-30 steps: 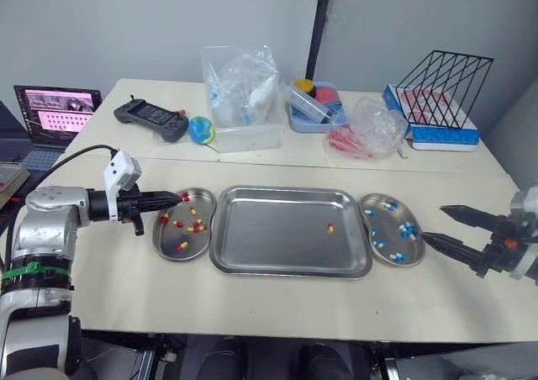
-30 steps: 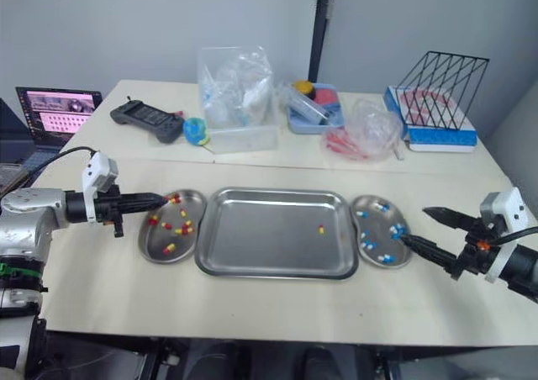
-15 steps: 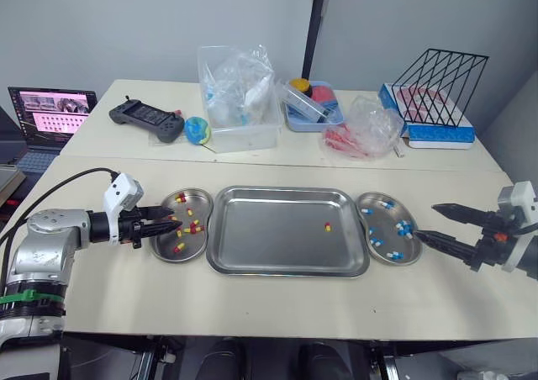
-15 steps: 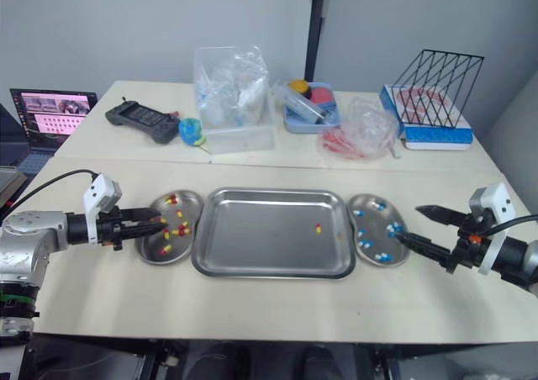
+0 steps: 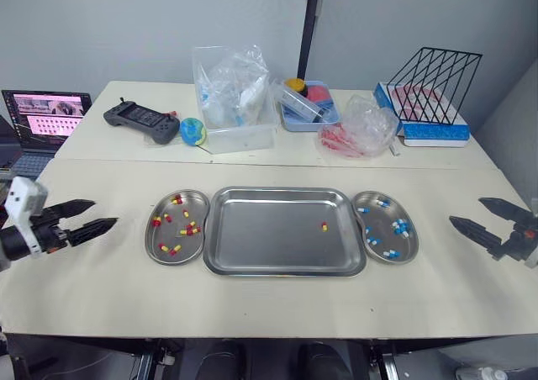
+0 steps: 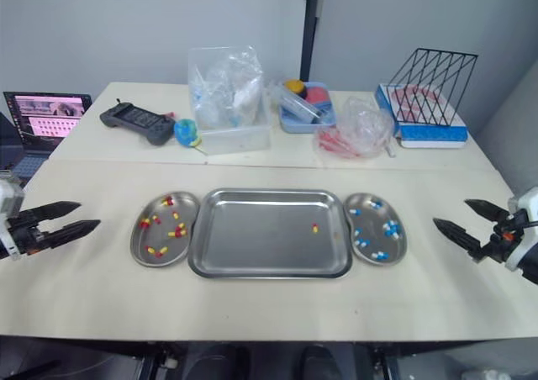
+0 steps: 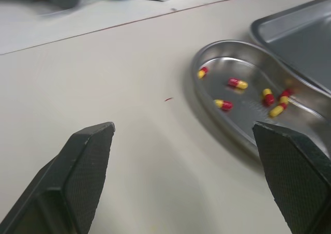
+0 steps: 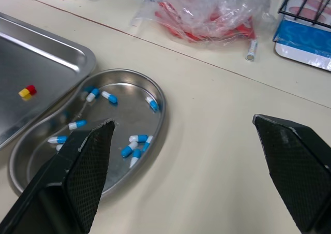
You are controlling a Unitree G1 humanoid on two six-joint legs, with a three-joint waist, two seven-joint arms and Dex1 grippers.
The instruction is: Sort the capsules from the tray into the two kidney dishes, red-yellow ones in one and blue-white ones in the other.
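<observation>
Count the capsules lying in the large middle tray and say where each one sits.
1. A single red-yellow capsule lies in the tray, right of its middle, on the side nearer the right kidney dish. None looks hidden.

table (image 5: 277,306), tray (image 5: 269,233), kidney dishes (image 5: 196,247), perhaps gamepad (image 5: 141,121)

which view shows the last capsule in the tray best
The right wrist view: the red-yellow capsule lies close to that camera, its red and yellow halves distinct on the tray floor. Both eye views show it as a tiny speck right of the tray's middle. The left wrist view catches a corner of the tray.
</observation>
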